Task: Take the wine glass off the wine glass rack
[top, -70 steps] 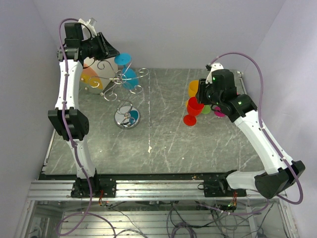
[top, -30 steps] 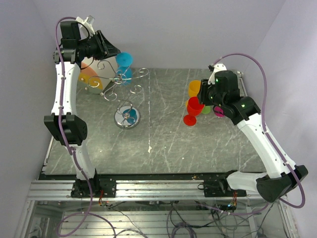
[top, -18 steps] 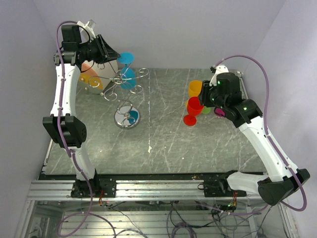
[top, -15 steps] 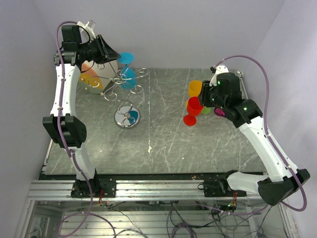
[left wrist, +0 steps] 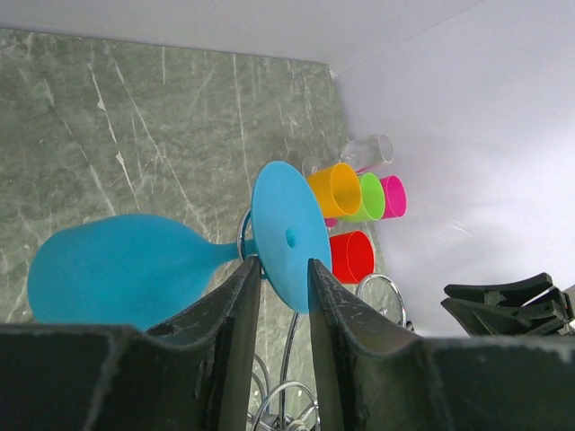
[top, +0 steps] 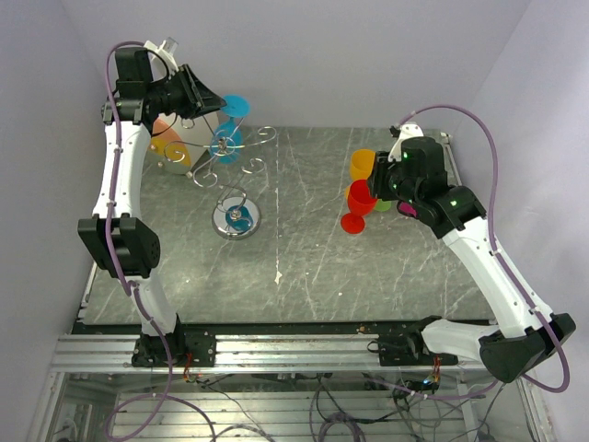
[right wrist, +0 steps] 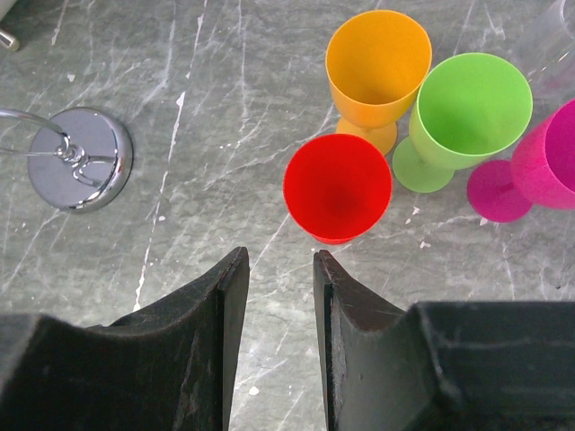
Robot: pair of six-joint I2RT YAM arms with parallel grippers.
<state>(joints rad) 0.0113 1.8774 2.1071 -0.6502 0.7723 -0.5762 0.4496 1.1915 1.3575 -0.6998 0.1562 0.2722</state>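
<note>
The left gripper [left wrist: 284, 267] is at the foot of the blue wine glass [left wrist: 117, 269], grip unclear; the right gripper [right wrist: 280, 260] stands spread.

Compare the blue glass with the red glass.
The blue glass hangs upside down at the top of the rack; the red glass stands upright on the table. The blue glass's foot sits inside the left end effector; the red glass stands free beside the orange glass. Both are opaque and stemmed.
</note>
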